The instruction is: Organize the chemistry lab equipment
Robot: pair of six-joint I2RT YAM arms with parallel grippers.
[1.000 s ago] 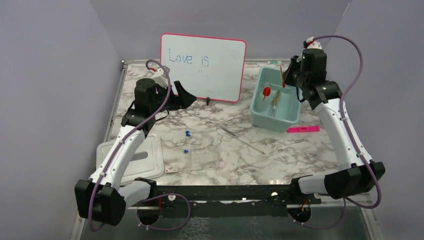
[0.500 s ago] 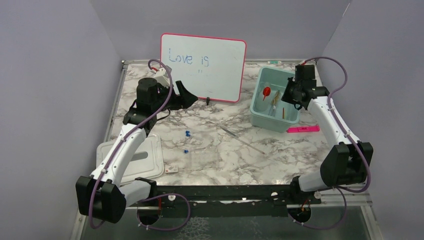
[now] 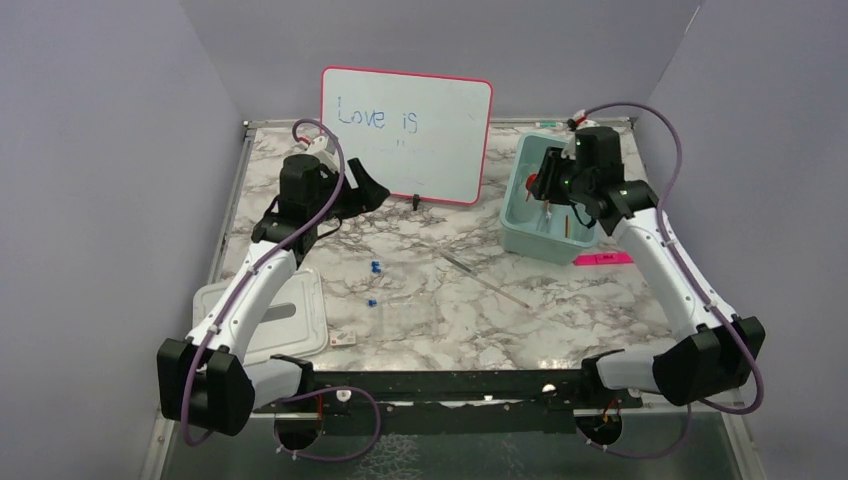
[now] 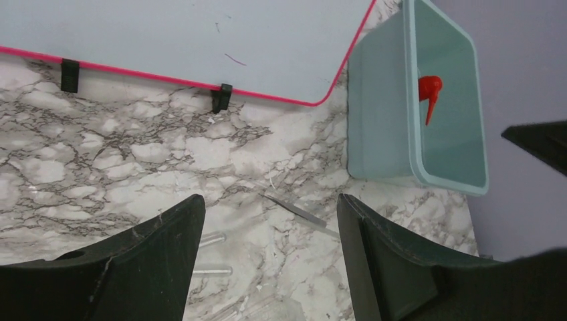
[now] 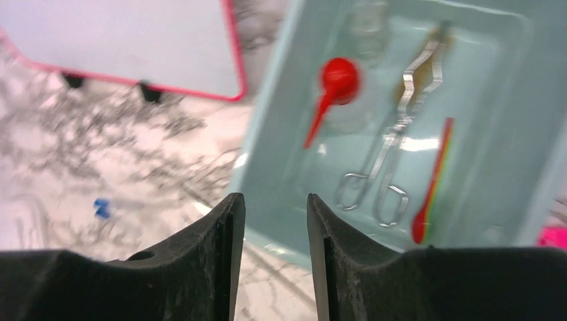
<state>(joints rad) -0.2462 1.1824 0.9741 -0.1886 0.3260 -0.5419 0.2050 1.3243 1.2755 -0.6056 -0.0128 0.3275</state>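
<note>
We read "Love is" in blue marker on the pink-framed whiteboard point(image 3: 406, 135). It stands upright at the back of the marble surface point(image 3: 560, 300) on two small black feet. The pink marker point(image 3: 604, 258) has a dark label, too small for us to read.

Around the middle: a thin rod point(image 3: 485, 278) lies diagonally on the surface, btw. the teal bin point(image 3: 518, 236) and the clear rack point(image 3: 410, 320). Two blue-capped tubes point(image 3: 375, 267) lie left of the rod, one farther back and one just beside the rack's left edge. The marker lies just beside the bin's near right corner. A white lid point(image 3: 300, 322) lies at the near left, partly covered by the left arm, w/ a small white item point(image 3: 342, 340) near its right corner.

Bin contents, per the right wrist view:
- The red squeeze bulb with red nozzle point(image 5: 332, 87) is on the left.
- The metal tongs point(image 5: 391, 154) are in the middle.
- The red and brown-handled tool point(image 5: 433, 177) lies along the right side.

All three lie in the bin, apart from one another.

The right hand point(image 5: 274, 200) hovers over the bin's near left part, fingers a narrow gap apart w/ nothing btw. them. The left hand point(image 4: 269, 207) is spread wide and empty, above the surface in front of the whiteboard.
</note>
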